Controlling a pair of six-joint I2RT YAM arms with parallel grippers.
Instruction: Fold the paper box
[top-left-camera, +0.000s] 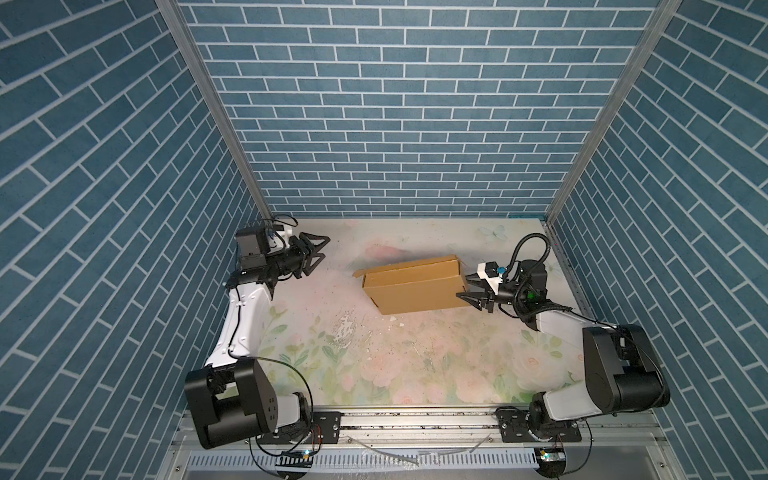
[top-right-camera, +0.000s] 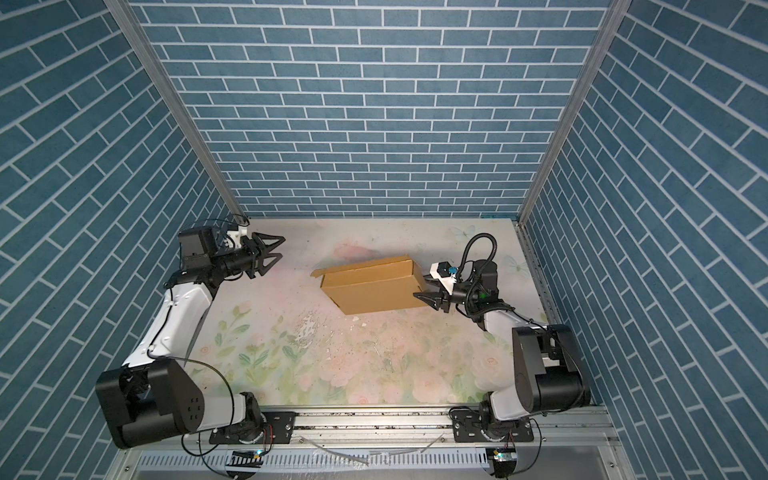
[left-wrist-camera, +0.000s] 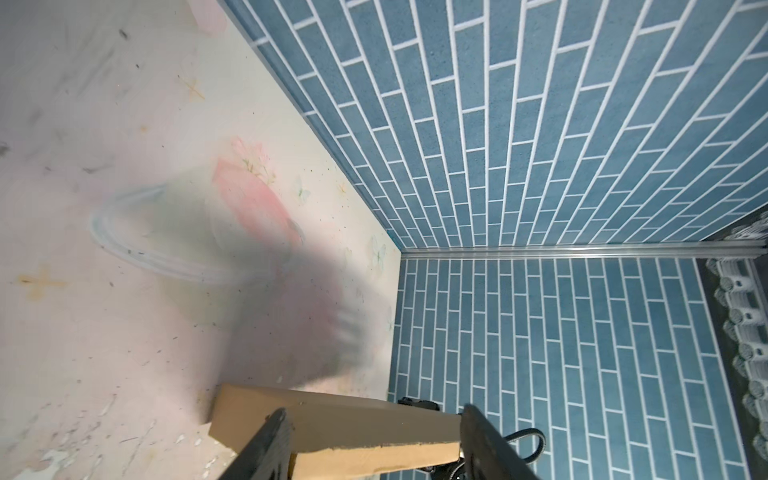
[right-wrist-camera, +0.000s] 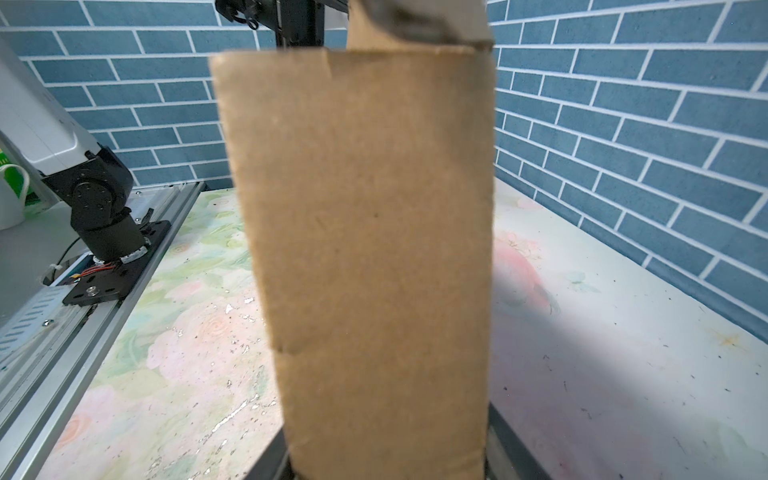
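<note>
Blue brick-patterned walls (top-left-camera: 395, 104) close in a floral tabletop (top-left-camera: 374, 374) scuffed with pale flecks. In both top views the paper box (top-left-camera: 415, 286) lies near the centre and slightly askew.

It already reads as a closed, shallow box: the walls are up and the lid panel is lying over the top. A small flap (top-left-camera: 358, 272) juts out at its upper-left corner, and a seam shows along the lid's long edge. The main folds look done. What appears left is tucking that flap and pressing the lid fully home.

The right gripper (top-left-camera: 462, 285) is at the box's right end. In the right wrist view the cardboard (right-wrist-camera: 365, 249) runs down between its fingers, so it seems to be clamping that end.

The left gripper (top-left-camera: 326, 246) hangs at the left of the frame, well apart from the box, with its jaws spread and nothing between them.
</note>
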